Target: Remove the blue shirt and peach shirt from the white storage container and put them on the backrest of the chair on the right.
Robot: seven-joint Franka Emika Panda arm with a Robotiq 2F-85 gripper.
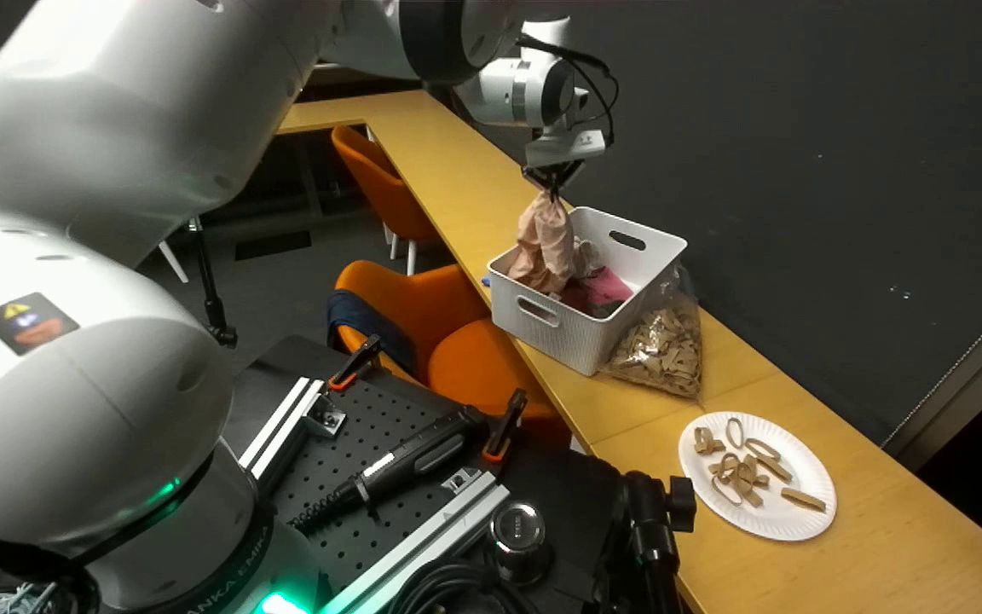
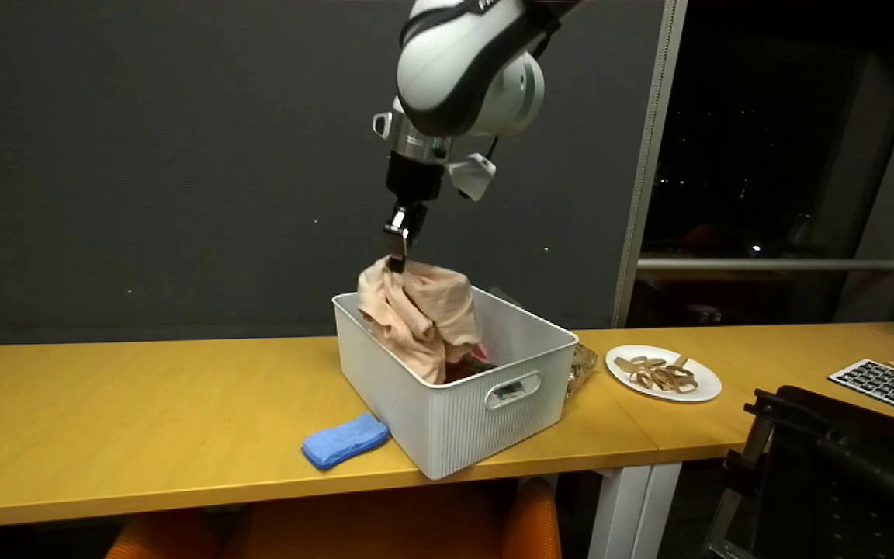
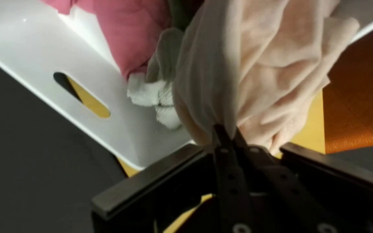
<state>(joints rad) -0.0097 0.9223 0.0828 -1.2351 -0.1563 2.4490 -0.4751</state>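
The peach shirt (image 1: 545, 243) hangs bunched from my gripper (image 1: 553, 189), with its lower part inside the white storage container (image 1: 546, 337). In an exterior view the shirt (image 2: 424, 310) drapes against the near rim of the container (image 2: 400, 404). In the wrist view my fingertips (image 3: 228, 132) are shut on a fold of the peach shirt (image 3: 270, 68). A dark blue cloth, seemingly the blue shirt (image 1: 372, 328), lies over the backrest of the nearer orange chair (image 1: 414, 298). This chair (image 2: 369, 528) shows only partly in an exterior view.
Pink cloth (image 3: 131, 29) and whitish cloth (image 3: 167, 97) lie in the container. A folded blue cloth (image 2: 344, 440) lies beside it on the table. A clear bag (image 1: 666, 350) touches its side. A white plate (image 1: 811, 512) holds brown loops. Another orange chair (image 1: 380, 183) stands farther along.
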